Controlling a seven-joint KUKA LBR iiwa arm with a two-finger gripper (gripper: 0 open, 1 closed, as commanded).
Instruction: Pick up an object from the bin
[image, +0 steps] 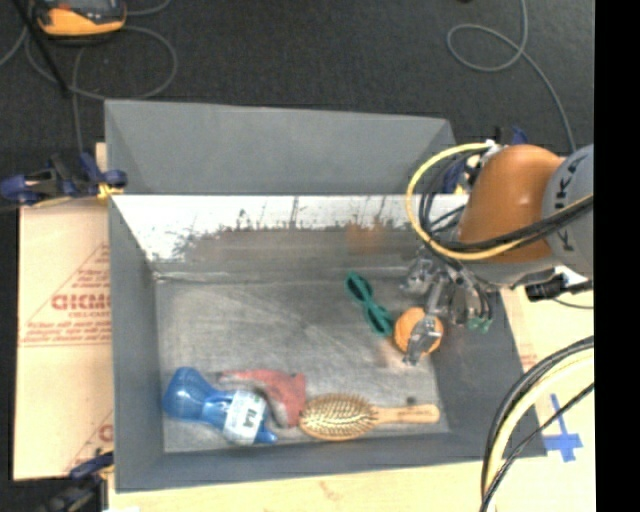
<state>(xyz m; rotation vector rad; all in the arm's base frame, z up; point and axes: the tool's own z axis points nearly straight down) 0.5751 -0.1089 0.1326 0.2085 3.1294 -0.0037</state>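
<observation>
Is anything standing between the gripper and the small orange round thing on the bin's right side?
Nothing visible does. The gripper is right at the orange round thing. The green handle-like thing lies beside it, not across it.

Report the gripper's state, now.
Gripper: cannot be told whether open or closed; it sits right at the small orange round thing, beside the green looped thing.
</observation>
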